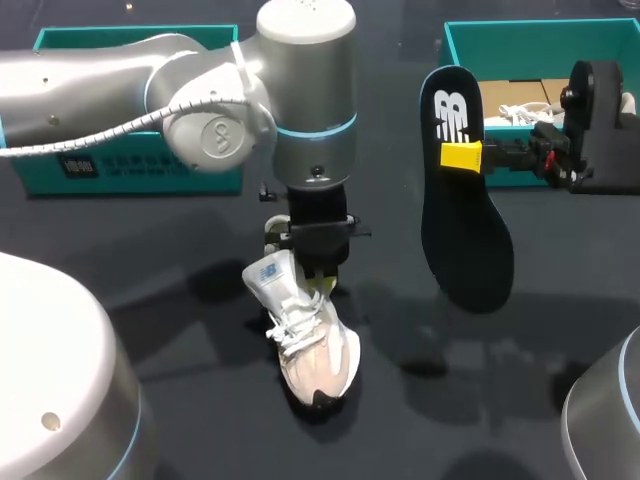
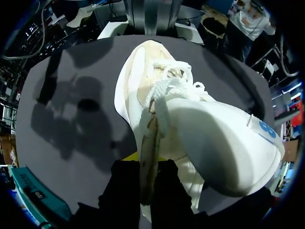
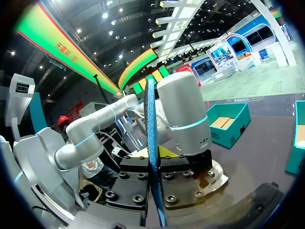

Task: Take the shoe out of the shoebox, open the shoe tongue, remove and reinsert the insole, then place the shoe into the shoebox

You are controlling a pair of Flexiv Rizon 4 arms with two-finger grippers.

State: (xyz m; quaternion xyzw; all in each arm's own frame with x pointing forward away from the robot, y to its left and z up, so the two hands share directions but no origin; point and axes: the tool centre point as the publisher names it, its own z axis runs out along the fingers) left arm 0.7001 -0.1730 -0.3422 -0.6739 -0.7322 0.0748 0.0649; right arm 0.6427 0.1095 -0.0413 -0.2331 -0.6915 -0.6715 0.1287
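White with a pale pink toe, the shoe (image 1: pixel 305 335) stands tilted near the middle of the dark desk (image 1: pixel 560 330) in the head view, toe toward the near edge and heel end raised, its tongue standing up. The left gripper (image 1: pixel 318 272) comes straight down on the shoe's opening and has its side rim clamped. To the right, the dark insole (image 1: pixel 462 200) hangs upright in the air, clear of the desk, pinched at its upper part by the right gripper (image 1: pixel 470 157). A teal shoebox (image 1: pixel 520 40) sits at the far right corner; a second teal box (image 1: pixel 130 170) sits at the far left, behind the left arm (image 1: pixel 120 90). In the left wrist view, the left gripper (image 2: pixel 148 164) has its black fingers closed from both sides on the thin rim of the shoe (image 2: pixel 190 129), whose laces and toe stretch out ahead. In the right wrist view, the right gripper (image 3: pixel 153 160) is closed tight on the insole (image 3: pixel 151 138), seen edge-on with a blue face rising between the fingers.
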